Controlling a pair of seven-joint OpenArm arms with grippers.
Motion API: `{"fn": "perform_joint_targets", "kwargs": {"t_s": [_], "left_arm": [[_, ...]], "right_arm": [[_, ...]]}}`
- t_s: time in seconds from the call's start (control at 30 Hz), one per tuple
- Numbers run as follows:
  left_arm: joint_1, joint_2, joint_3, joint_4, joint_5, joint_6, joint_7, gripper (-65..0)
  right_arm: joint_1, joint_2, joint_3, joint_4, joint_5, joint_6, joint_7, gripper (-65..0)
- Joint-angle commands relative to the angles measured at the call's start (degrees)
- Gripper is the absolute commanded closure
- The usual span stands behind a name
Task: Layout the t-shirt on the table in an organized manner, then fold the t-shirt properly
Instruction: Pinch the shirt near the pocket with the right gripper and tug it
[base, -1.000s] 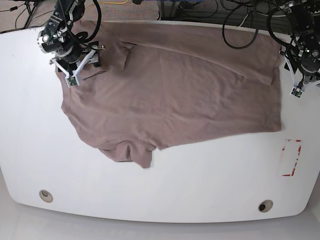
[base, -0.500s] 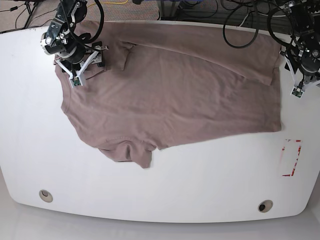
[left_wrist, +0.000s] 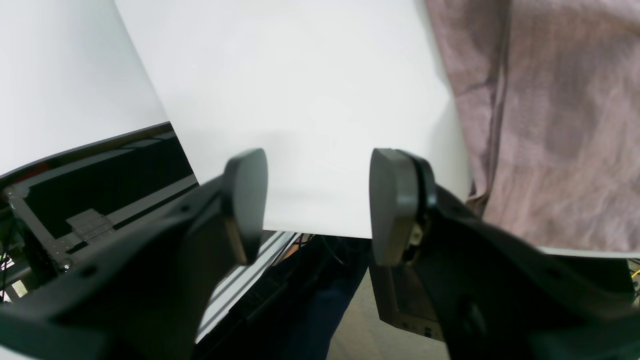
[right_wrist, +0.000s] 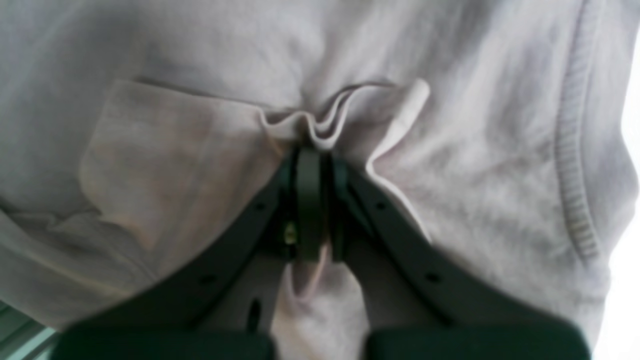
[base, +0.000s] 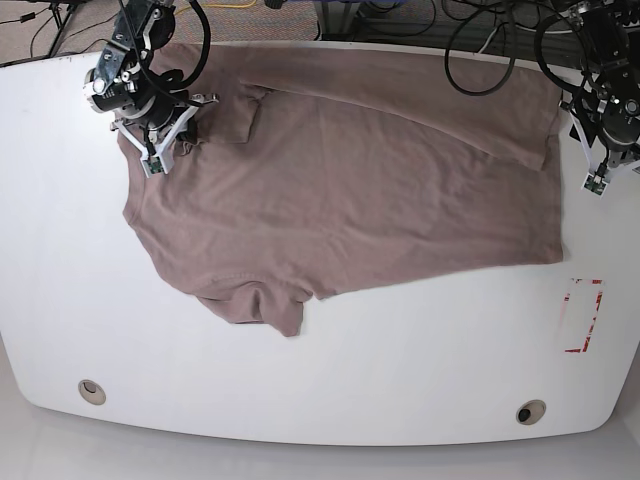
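Right wrist view: right gripper (right_wrist: 311, 150) pinches bunched fold of wrinkly mauve-brown cloth t-shirt (base: 340, 185), spread across far half of glossy white table (base: 330, 380). Left gripper (left_wrist: 317, 200) gapes, empty, beside hem. Risk: several layers caught, pull drags whole shirt askew.

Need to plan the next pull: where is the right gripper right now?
In the base view the right gripper is at the table's far-left corner, shut on a bunched fold of the t-shirt near its collar.
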Motion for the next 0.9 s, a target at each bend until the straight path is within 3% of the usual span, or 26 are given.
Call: {"fn": "perform_joint_targets", "kwargs": {"t_s": [0.0, 0.33, 0.6, 0.87], "left_arm": [[-0.2, -0.9, -0.3, 0.9, 0.5, 0.1, -0.4, -30.6], [-0.2, -0.9, -0.3, 0.9, 0.4, 0.1, -0.4, -30.6], [-0.2, -0.9, -0.2, 0.9, 0.3, 0.1, -0.4, -30.6], [-0.2, -0.9, -0.2, 0.9, 0.3, 0.1, -0.4, -30.6]], "right_arm": [[0.1, 0.5, 0.3, 2.8, 0.4, 0.1, 0.4, -0.2], [-0.6, 0.7, 0.2, 8.5, 0.4, 0.1, -3.4, 0.0], [-0.9, 1.7, 0.3, 8.2, 0.4, 0.1, -3.5, -0.2], [-0.9, 1.7, 0.4, 8.1, 0.4, 0.1, -3.5, -15.4]]}}
